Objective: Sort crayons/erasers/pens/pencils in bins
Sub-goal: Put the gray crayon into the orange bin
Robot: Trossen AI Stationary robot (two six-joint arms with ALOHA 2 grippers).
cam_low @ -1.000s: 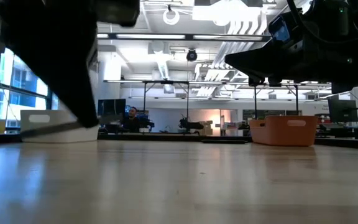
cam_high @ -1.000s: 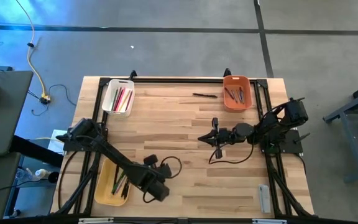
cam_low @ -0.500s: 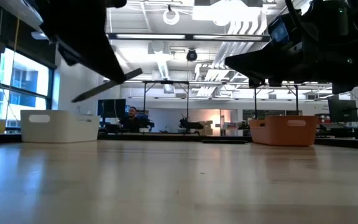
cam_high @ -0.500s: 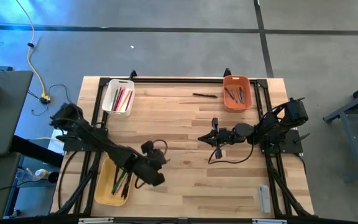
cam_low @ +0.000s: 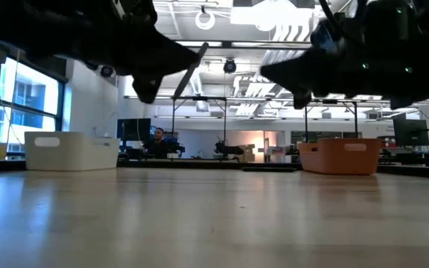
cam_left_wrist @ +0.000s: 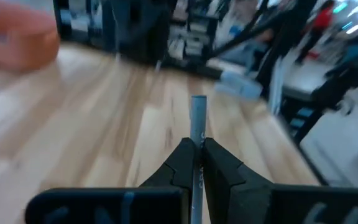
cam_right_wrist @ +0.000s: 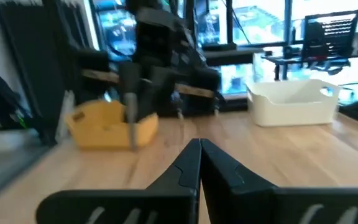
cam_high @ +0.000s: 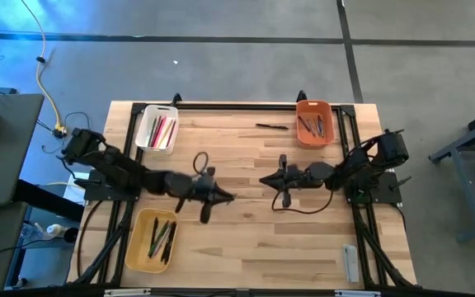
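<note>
My left gripper (cam_high: 226, 197) hangs over the middle of the table, pointing nearly level toward the right side, shut on a thin grey stick (cam_left_wrist: 198, 115). The stick also shows in the right wrist view (cam_right_wrist: 129, 106) and in the low view (cam_low: 192, 71). My right gripper (cam_high: 263, 180) hovers shut and empty, facing the left one a short way off. The white bin (cam_high: 157, 129) at the far left holds several sticks. So do the orange bin (cam_high: 315, 122) at the far right and the yellow bin (cam_high: 152, 239) at the near left. My left gripper pinches the grey stick's shaft (cam_left_wrist: 197, 135) between its two fingertips. The fingers come nearly level from the table's left and lie across the stick. The stick stands roughly upright, a little tilted, one end above the fingers and one below, clear of the table.
A black pen (cam_high: 272, 126) lies on the wood at the far side, left of the orange bin. A grey flat bar (cam_high: 350, 264) rests near the near right corner. Bare wood spreads under both grippers and toward the near edge.
My left gripper has swung from beside the yellow bin near the front edge toward the table's middle and far side. It has tipped up from pointing down to nearly level. The grey stick has come along in its fingers, turning from flat to roughly upright.
</note>
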